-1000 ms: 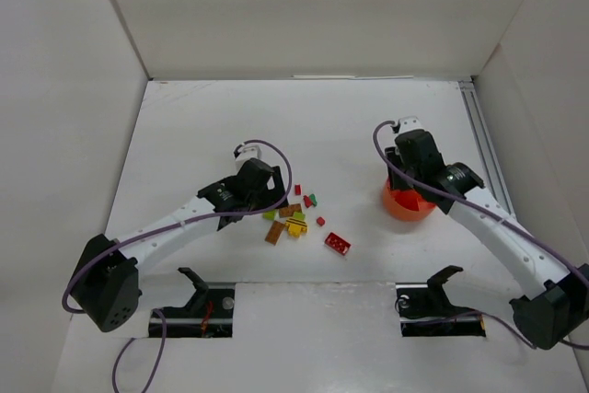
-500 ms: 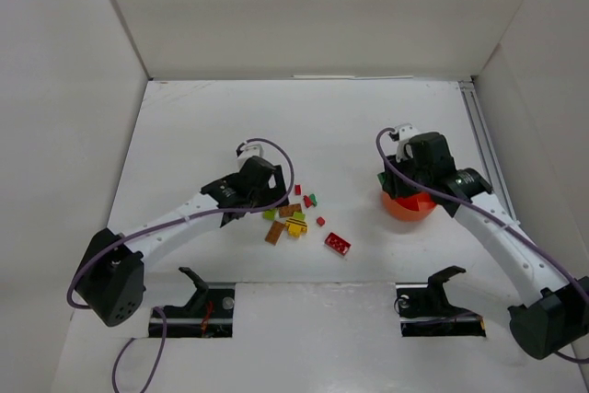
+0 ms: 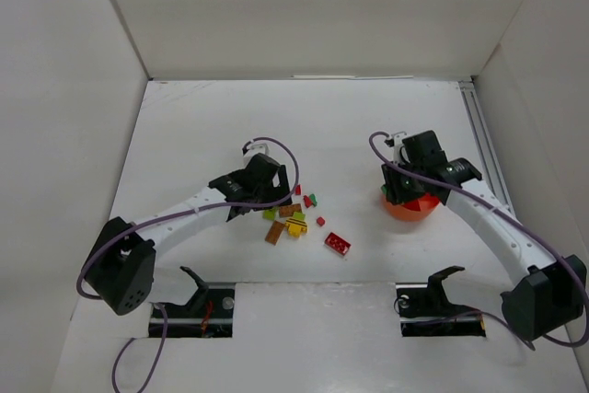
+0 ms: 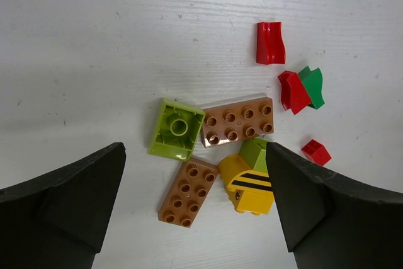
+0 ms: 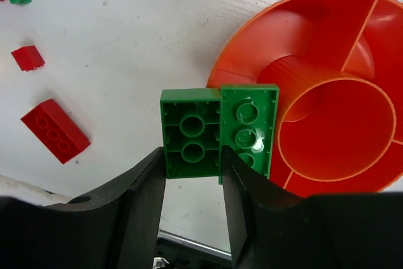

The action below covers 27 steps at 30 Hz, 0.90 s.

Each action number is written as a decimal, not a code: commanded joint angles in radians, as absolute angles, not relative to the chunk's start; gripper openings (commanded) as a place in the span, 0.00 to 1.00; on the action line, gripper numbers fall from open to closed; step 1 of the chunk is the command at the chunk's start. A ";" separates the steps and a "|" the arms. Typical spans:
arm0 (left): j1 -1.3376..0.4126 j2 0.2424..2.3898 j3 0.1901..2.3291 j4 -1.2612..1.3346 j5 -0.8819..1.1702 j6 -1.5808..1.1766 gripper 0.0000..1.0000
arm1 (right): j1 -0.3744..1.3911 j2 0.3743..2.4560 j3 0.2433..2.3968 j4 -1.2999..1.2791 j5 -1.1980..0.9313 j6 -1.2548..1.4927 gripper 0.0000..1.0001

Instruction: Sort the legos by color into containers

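Observation:
My right gripper [image 5: 192, 155] is shut on a green brick [image 5: 191, 142] with a second green piece [image 5: 249, 129] stuck to its side. It holds them at the left rim of the orange-red divided bowl [image 5: 296, 23], which sits under the right arm in the top view [image 3: 411, 209]. My left gripper [image 4: 195, 174] is open above the pile of legos [image 3: 290, 213]: a lime brick [image 4: 177, 128], a brown plate [image 4: 238, 121], a brown brick [image 4: 188, 191] and a yellow striped piece [image 4: 250, 188] lie between its fingers.
Red pieces [image 4: 271, 43] [image 4: 293, 91], a green piece [image 4: 312, 86] and a small red brick [image 4: 315, 152] lie beyond the pile. A longer red brick [image 3: 337, 244] lies toward the near edge. White walls enclose the table on three sides.
My right gripper has moved down and slightly nearer along the bowl's side with the green brick in it. My left gripper has stayed nearly still, over the pile.

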<state>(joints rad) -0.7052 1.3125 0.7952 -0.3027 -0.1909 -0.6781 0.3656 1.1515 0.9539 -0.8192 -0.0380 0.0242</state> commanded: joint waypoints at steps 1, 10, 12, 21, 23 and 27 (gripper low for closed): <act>-0.703 1.305 0.836 -0.293 -0.193 -0.661 0.91 | 0.347 1.118 1.015 -0.861 -0.017 0.015 0.46; -0.703 1.305 0.836 -0.284 -0.183 -0.652 0.90 | 0.337 1.137 1.043 -0.922 -0.014 0.015 0.49; -0.703 1.305 0.836 -0.284 -0.183 -0.652 0.90 | 0.328 1.137 1.043 -0.922 0.000 0.015 0.45; -0.703 1.305 0.836 -0.284 -0.183 -0.652 0.90 | 0.380 1.066 1.052 -0.861 -0.116 -0.038 0.49; -0.703 1.305 0.836 -0.284 -0.173 -0.652 0.90 | 0.432 1.066 1.052 -0.836 -0.117 -0.038 0.53; -0.703 1.296 0.836 -0.275 -0.173 -0.652 0.90 | 0.593 1.144 1.029 -0.796 -0.048 0.021 0.59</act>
